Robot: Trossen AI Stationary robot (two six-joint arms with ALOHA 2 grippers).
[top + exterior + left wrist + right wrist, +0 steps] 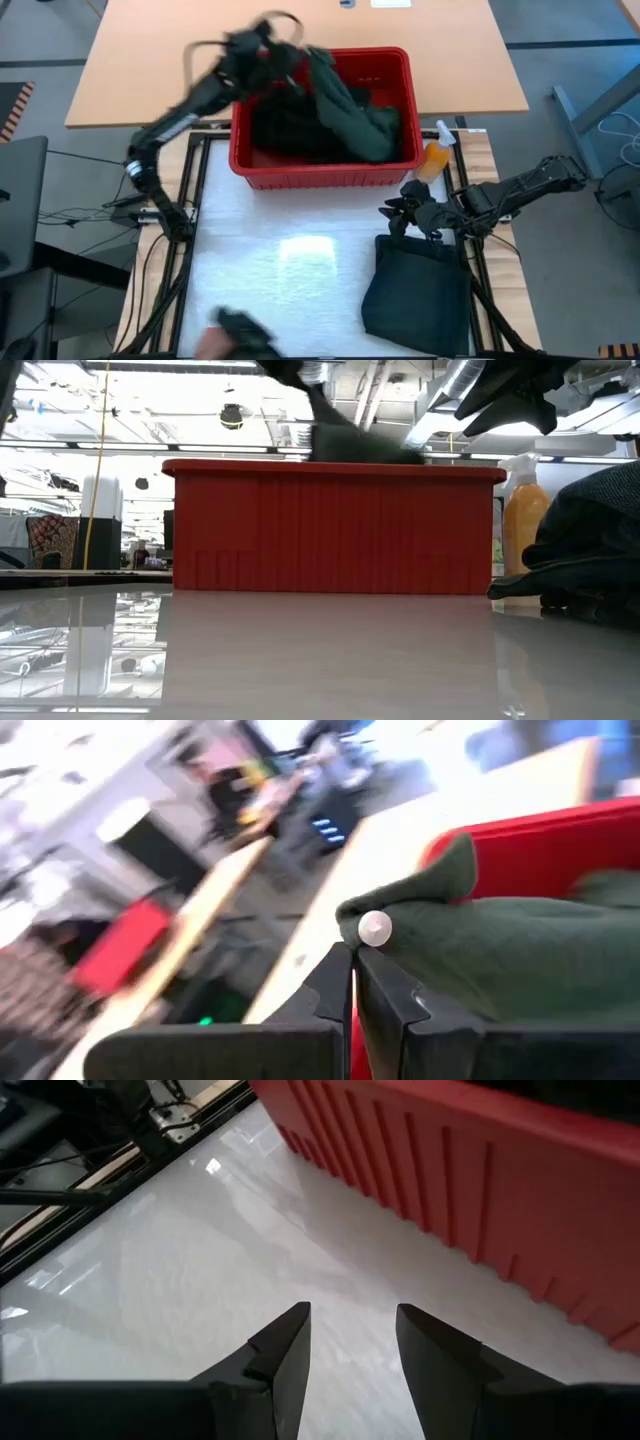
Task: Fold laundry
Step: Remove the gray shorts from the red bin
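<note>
L gripper (352, 982): fingers pressed together on the edge of a dark green buttoned shirt (345, 105), pinching the cloth just below a pale round button (374, 929). In high view the L gripper (290, 62) sits above the far-left corner of the red plastic basket (320, 172), arm reaching in from the left side of the table. Shirt trails from the grip down and right into the basket, draped over a heap of black garments (290, 130) lying inside. Low view shows a strip of the shirt (345, 440) raised above the basket's rim (335, 468).

R gripper (352, 1342): fingers spread apart, nothing between them, hanging over bare white table surface (200, 1280) near the basket's front wall. High view puts the R gripper (398, 212) at the right side, just beyond the far edge of a folded dark teal garment (418, 292) lying flat at the near-right of the table.

Orange spray bottle w/ white nozzle (436, 155) stands just beside the basket's right wall, betw. basket and R arm.

Dark blurred object at near-left table edge (240, 330); can't tell what it is.
</note>
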